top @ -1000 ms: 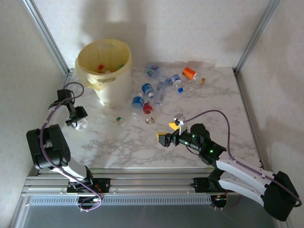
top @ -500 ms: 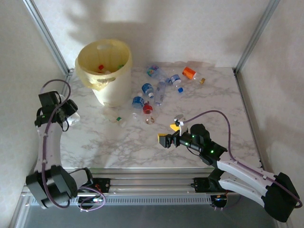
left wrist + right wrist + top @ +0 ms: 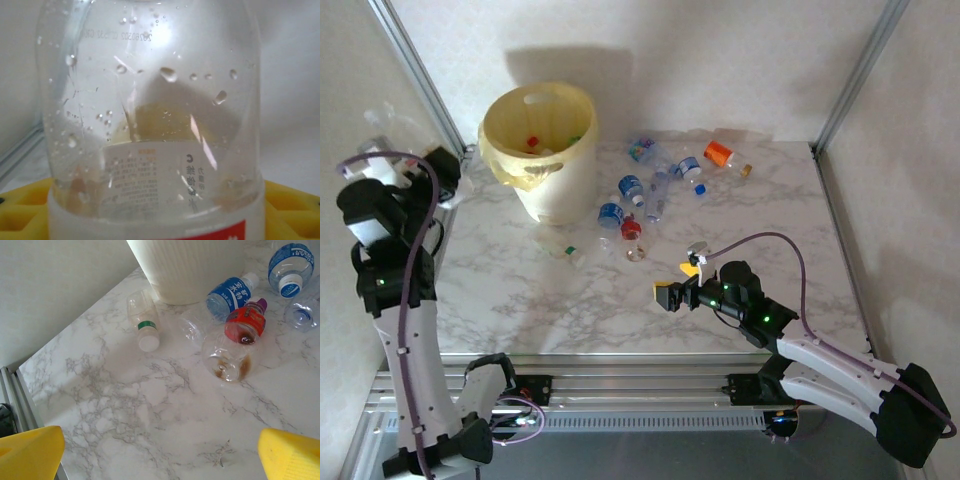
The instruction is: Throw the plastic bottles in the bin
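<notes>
The marble table [image 3: 760, 230] carries the bin [image 3: 555, 170], with a few bottles lying inside it. Your left gripper [image 3: 442, 167] is raised just left of the bin and grips a clear bottle [image 3: 150, 100] wet with droplets. Its yellow fingers [image 3: 295, 205] are pressed against the bottle's sides, about half spread. Your right gripper [image 3: 676, 280] hovers over bare marble well to the near right of the bin, its jaws spread wide with nothing between them. Loose bottles lie right of the bin: a blue-labelled bottle [image 3: 610, 213], a red-labelled bottle [image 3: 631, 228] touching it, and a green-banded bottle [image 3: 142, 320] just in front of the bin.
</notes>
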Controlling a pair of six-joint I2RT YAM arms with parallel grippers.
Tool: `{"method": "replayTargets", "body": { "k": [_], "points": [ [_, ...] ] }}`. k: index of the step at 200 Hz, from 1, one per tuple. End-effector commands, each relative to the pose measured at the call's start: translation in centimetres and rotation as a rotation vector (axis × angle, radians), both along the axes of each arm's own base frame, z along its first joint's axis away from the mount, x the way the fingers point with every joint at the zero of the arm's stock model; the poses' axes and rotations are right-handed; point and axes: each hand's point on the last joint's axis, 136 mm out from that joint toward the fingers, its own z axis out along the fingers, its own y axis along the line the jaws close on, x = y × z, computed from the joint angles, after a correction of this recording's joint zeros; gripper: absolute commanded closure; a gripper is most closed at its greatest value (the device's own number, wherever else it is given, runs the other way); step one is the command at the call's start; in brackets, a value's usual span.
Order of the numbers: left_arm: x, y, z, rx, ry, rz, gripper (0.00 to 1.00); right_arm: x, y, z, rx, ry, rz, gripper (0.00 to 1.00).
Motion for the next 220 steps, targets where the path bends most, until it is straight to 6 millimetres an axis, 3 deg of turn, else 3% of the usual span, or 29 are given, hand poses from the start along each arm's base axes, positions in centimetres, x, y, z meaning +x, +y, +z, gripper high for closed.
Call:
{"method": "replayTargets", "body": {
  "k": [1,18,48,78,100,112,123,124,125,130,133,138,155,180,199,220],
  "points": [
    [1.1,-4.2,6.1,0.005,-0.162,-0.208,0.54,0.6,-0.1,0.9,0.02,0.007,-0.033,0.01],
    [3.3,-6.3,7.3,0.026,-0.156,-0.26,0.55,0.4,-0.1,0.8,0.022,0.017,-0.03,0.01],
    [7.7,-9.6,6.8,0.058,-0.114,-0.324,0.55,0.3,-0.3,0.8,0.022,0.027,-0.037,0.01],
    [10.7,-11.0,6.1,0.076,-0.091,-0.339,0.55,0.1,-1.0,0.9,0.024,0.021,-0.056,0.01],
    [14.1,-11.4,4.0,0.091,-0.023,-0.333,0.52,0.0,-1.2,1.3,0.036,0.012,-0.062,0.01],
    [16.6,-11.0,1.9,0.101,0.043,-0.308,0.43,0.1,-1.2,1.5,0.04,0.012,-0.065,0.01],
    [18.6,-11.0,0.3,0.109,0.101,-0.297,0.22,0.2,-1.1,1.7,0.04,0.023,-0.07,0.01],
    [18.4,-11.0,0.9,0.111,0.091,-0.296,0.2,0.2,-1.1,1.6,0.037,0.029,-0.073,0.01],
    [19.0,-10.9,0.0,0.111,0.112,-0.296,0.18,0.2,-1.1,1.6,0.037,0.029,-0.073,0.01],
    [19.7,-11.1,-0.5,0.116,0.134,-0.294,0.11,0.3,-1.2,1.0,0.021,0.046,-0.081,0.01],
    [20.1,-11.1,-0.7,0.12,0.143,-0.291,0.08,0.5,-1.1,2.1,0.031,0.038,-0.084,0.01],
    [20.5,-11.1,-0.9,0.122,0.155,-0.28,0.03,0.7,-1.1,2.1,0.02,0.052,-0.093,0.01],
    [20.5,-10.9,0.8,0.101,0.124,-0.262,0.0,1.4,-1.2,1.8,-0.045,0.114,-0.133,0.01],
    [18.1,-11.2,4.4,0.084,0.038,-0.263,0.0,3.1,-1.3,0.4,-0.12,0.248,-0.201,0.01],
    [16.4,-11.3,5.2,0.088,0.04,-0.267,0.01,4.8,-1.3,-1.1,-0.144,0.331,-0.24,0.01],
    [13.2,-12.1,6.2,0.101,0.009,-0.299,0.01,6.3,-0.5,-2.6,-0.175,0.379,-0.22,0.01]
  ]
}}
